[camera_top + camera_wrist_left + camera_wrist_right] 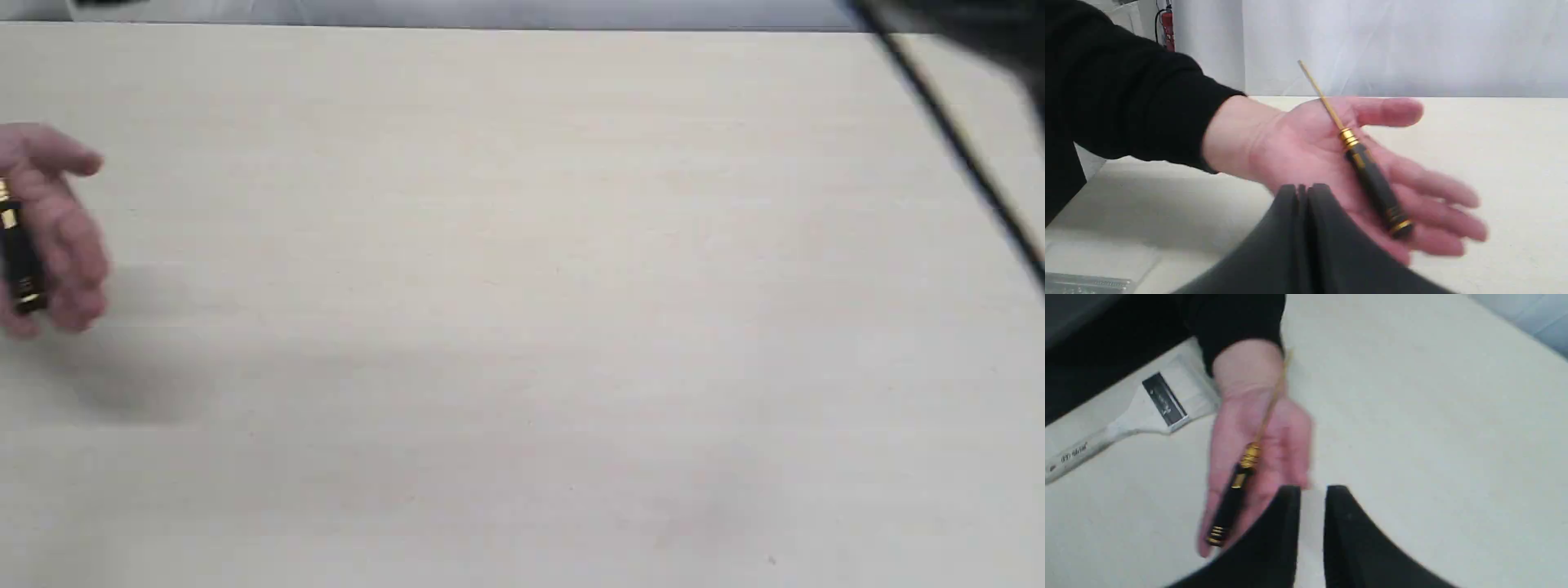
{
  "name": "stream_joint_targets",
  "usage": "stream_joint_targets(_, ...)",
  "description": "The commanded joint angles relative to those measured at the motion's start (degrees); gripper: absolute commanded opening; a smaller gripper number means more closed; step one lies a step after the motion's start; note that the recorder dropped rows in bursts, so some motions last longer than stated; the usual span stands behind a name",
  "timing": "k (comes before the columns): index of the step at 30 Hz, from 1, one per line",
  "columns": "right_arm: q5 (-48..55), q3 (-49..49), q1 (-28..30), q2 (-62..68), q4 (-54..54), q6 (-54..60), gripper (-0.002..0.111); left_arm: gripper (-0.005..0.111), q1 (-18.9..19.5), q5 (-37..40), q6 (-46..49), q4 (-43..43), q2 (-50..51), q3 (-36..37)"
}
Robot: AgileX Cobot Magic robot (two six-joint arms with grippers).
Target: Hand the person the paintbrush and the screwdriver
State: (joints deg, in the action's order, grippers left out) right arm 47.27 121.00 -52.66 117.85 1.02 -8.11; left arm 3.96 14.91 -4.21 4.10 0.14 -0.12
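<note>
The person's bare hand point(1298, 147) is held palm up over the table, and the screwdriver point(1376, 188), with its black handle and gold collar, lies loose across the palm. My left gripper point(1303, 192) sits just below the palm, fingers pressed together and empty. In the right wrist view the same hand point(1282, 441) carries the screwdriver point(1231, 502), and my right gripper point(1313, 492) is beside it with a narrow empty gap between its fingers. The paintbrush point(1133, 416) lies flat on the table near the person's wrist. In the exterior view the hand point(65, 237) and screwdriver point(20, 261) are at the far left edge.
The pale table point(522, 286) fills the exterior view. A blurred black arm part point(963, 147) crosses its top right corner. The person's black sleeve point(1126, 94) reaches in from beside the table. A red extinguisher point(1167, 32) hangs on the far wall.
</note>
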Motion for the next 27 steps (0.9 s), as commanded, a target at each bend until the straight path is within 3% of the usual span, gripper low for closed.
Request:
stream_joint_targets(1,6.0,0.3,2.2,-6.0,-2.6,-0.3,0.004,0.000,-0.3,-0.6,-0.1,-0.2,-0.1,0.1)
stream_joint_targets(5,12.1,-1.3,2.6,-12.4,-7.4,-0.3,0.004,0.000,-0.3,-0.6,-0.1,-0.2,-0.1,0.1)
stream_joint_targets(13,14.8,-11.5,2.6,-27.3,-10.5,-1.1,0.004,0.000,-0.3,-0.6,-0.1,-0.2,-0.1,0.1)
stream_joint_targets(22,17.1,-11.4,2.6,-36.7,-16.1,1.4,0.004,0.000,-0.3,-0.6,-0.1,-0.2,-0.1,0.1)
stream_joint_targets(27,18.2,-12.9,3.2,-40.5,-25.1,-0.3,0.004,0.000,-0.3,-0.7,-0.1,-0.1,-0.1,0.1)
